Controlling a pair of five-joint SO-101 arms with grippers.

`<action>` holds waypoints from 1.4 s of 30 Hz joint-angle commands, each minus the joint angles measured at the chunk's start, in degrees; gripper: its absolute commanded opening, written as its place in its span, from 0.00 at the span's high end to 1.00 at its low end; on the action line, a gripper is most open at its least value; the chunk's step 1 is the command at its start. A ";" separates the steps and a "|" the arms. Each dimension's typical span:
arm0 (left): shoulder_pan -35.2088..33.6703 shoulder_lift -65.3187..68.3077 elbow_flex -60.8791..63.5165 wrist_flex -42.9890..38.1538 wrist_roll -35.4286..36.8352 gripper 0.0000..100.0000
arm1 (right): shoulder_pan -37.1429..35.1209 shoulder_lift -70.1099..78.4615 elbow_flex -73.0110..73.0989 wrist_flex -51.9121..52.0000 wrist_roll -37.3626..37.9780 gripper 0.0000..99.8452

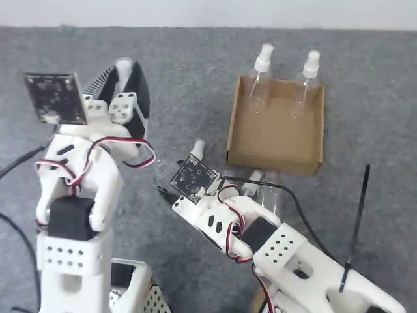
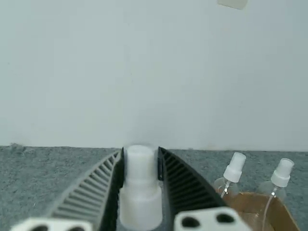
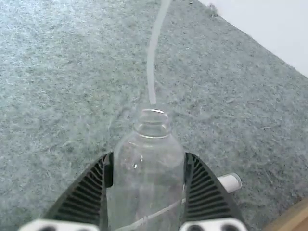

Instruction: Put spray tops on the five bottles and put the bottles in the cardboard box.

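We take this to be the capping step for a third bottle. The left gripper (image 2: 140, 152), well away from the cardboard box (image 1: 273, 158) on its left side in the high view, holds the spray top (image 2: 140, 187) upright, so its thin tube (image 3: 153, 57) hangs toward the neck below. The right gripper (image 3: 147, 161) presents the bottle (image 3: 150, 144) near the box's front left corner, with the open mouth turned to meet the tube. The tube's tip sits at the rim, but we cannot tell whether it is inside.

The left fingers are clenched on the spray top, and it fills the narrow gap between them. The right fingers are clenched too and press the bottle on both sides. One capped bottle (image 1: 262, 78) and a second capped bottle (image 1: 307, 81) stand inside the box against its far wall.
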 commanded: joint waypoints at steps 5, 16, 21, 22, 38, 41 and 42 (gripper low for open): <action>-0.09 0.35 3.65 -2.46 0.44 0.99 | -0.04 -1.71 -0.62 -1.01 -0.53 0.99; 2.73 -0.18 8.13 -1.76 0.79 0.99 | 0.13 -3.74 0.00 -1.01 -0.62 0.99; 3.08 -0.18 8.04 -1.76 0.88 0.99 | 1.98 -15.69 3.87 -1.10 -1.23 0.99; 3.16 -0.18 8.22 -1.67 0.88 0.99 | 2.33 -18.24 4.57 -1.01 -2.46 0.99; 10.55 -0.18 2.33 14.24 3.69 0.99 | 6.73 -16.48 6.42 -6.11 -5.36 0.99; 10.55 -0.18 2.59 14.86 3.69 0.99 | 7.43 -15.52 6.42 -7.08 -5.45 0.99; 10.64 -0.18 2.59 15.21 3.69 0.99 | 7.43 -15.34 6.42 -7.08 -6.07 0.99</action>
